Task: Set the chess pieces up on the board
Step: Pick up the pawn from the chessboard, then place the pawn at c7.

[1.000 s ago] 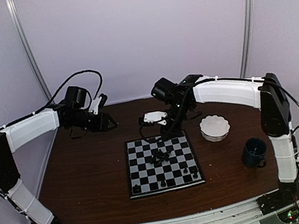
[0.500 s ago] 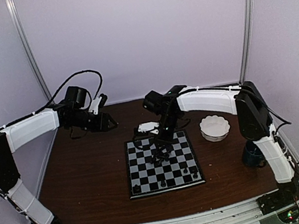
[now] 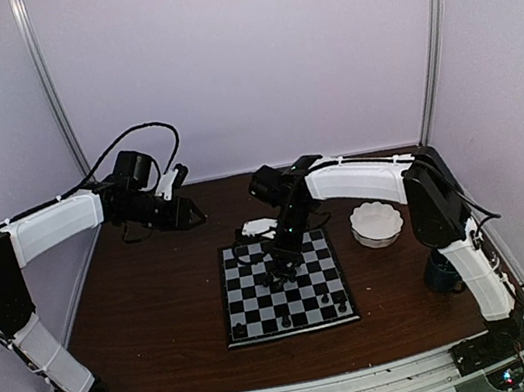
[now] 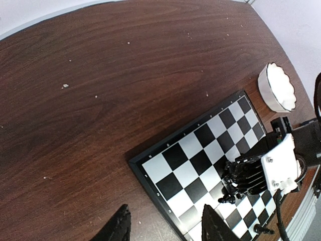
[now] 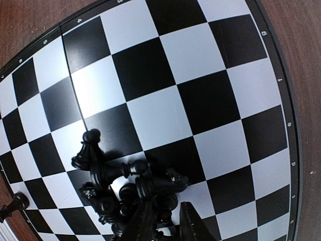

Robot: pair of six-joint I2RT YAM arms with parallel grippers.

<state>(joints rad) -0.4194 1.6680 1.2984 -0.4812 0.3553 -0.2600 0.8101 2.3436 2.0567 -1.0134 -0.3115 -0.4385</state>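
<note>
The board (image 3: 250,300) lies mid-table. Several black chess pieces (image 3: 281,274) lie heaped at its centre, and a few stand along its near edge (image 3: 285,322). My right gripper (image 3: 279,260) is down on the heap. In the right wrist view its fingertips (image 5: 145,221) stand close together around one piece at the heap's edge (image 5: 135,186). A pawn (image 5: 85,150) lies on its side beside the heap on the board (image 5: 200,100). My left gripper (image 3: 194,213) is open and empty over bare table behind the board's far-left corner. Its wrist view (image 4: 165,226) shows the board (image 4: 185,165).
A white scalloped bowl (image 3: 377,223) sits right of the board; it also shows in the left wrist view (image 4: 277,86). A dark blue mug (image 3: 445,270) stands near the right edge, partly behind the right arm. Brown wooden tabletop (image 3: 148,297) surrounds the board.
My right gripper has come down onto the heap of pieces. The left arm has not moved.
</note>
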